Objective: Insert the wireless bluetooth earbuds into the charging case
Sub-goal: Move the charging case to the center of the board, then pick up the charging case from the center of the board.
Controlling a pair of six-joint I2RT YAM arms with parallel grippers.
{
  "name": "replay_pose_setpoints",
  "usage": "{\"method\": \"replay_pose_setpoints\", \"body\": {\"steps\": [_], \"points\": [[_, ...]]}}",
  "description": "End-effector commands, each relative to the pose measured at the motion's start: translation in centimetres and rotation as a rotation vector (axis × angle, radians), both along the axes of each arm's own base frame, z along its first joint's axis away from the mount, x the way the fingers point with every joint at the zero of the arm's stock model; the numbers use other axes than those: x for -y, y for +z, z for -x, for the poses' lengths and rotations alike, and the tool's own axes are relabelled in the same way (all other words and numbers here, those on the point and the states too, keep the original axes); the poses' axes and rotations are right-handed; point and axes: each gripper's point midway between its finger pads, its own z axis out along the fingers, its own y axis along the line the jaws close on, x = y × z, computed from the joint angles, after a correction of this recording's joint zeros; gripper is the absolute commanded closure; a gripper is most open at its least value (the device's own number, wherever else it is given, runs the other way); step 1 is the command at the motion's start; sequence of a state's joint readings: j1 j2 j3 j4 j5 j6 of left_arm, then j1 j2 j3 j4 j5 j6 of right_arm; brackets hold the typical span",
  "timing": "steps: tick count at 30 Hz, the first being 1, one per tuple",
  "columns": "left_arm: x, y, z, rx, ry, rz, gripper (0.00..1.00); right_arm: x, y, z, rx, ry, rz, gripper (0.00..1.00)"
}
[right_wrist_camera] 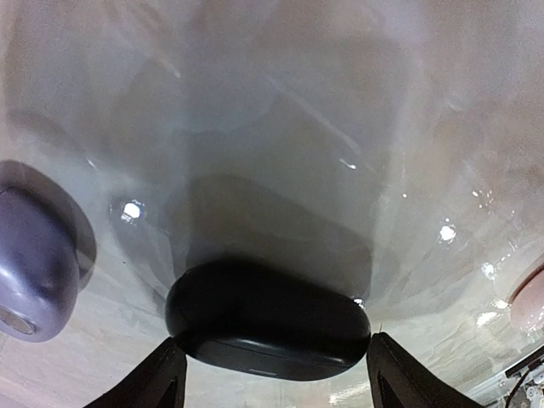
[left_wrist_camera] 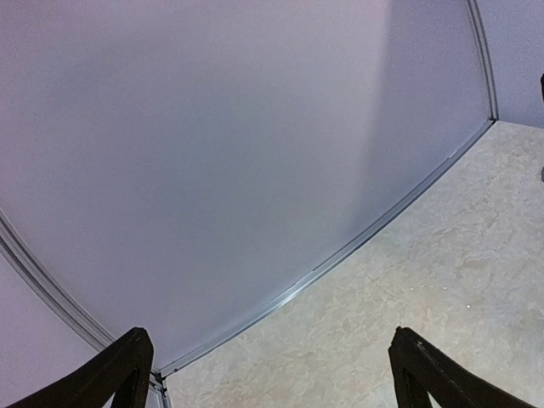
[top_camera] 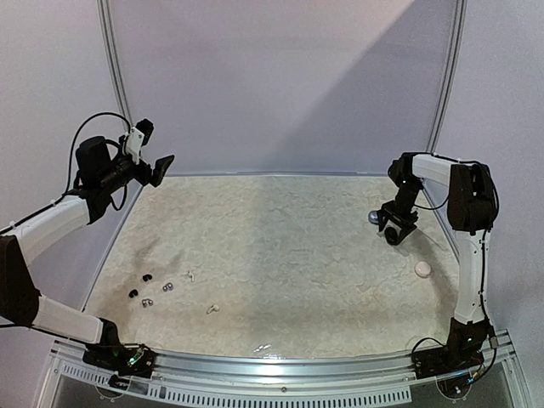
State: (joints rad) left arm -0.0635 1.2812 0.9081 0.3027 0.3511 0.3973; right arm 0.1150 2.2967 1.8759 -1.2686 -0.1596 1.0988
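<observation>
Fingers (right_wrist_camera: 155,382) of the right gripper (right_wrist_camera: 272,347) stand spread at either end of the black charging case (right_wrist_camera: 268,316), their tips just beside or touching it; whether they press on it I cannot tell. On the task itself, nothing looks done. All six earbuds (top_camera: 167,287) lie loose at about 8 o'clock on the table (top_camera: 280,246): the black pair (top_camera: 133,293), the silvery-grey pair (top_camera: 146,302) and the white pair (top_camera: 189,274). They are well apart from the cases at 3 o'clock. The black case appears shut along its seam. The grey case (right_wrist_camera: 34,255) at its 9 o'clock and the pinkish case (top_camera: 422,269) nearer the front seem shut too, so opening, fetching and seating every bud remains. The right arm reaches in with its elbow high and wrist bent down, gripper low over the table. The left gripper (top_camera: 159,168) hangs raised at 10 o'clock, fingers wide apart on nothing, facing the back wall (left_wrist_camera: 212,127).
</observation>
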Motion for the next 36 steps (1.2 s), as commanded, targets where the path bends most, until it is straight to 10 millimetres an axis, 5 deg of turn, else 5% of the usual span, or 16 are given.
{"method": "replay_pose_setpoints", "body": {"steps": [1,23,36], "points": [[-0.6,1.1,-0.5,0.035,0.021,-0.008,0.01,-0.2,-1.0,1.3,-0.072,-0.023,-0.003,0.28],[-2.1,1.3,0.0,0.045,0.069,-0.026,0.01,1.0,-2.0,2.2,-0.103,-0.376,-0.008,0.19],[-2.7,0.9,0.3,0.037,0.082,-0.035,0.01,2.9,0.0,0.5,0.022,-0.466,0.054,0.14]]}}
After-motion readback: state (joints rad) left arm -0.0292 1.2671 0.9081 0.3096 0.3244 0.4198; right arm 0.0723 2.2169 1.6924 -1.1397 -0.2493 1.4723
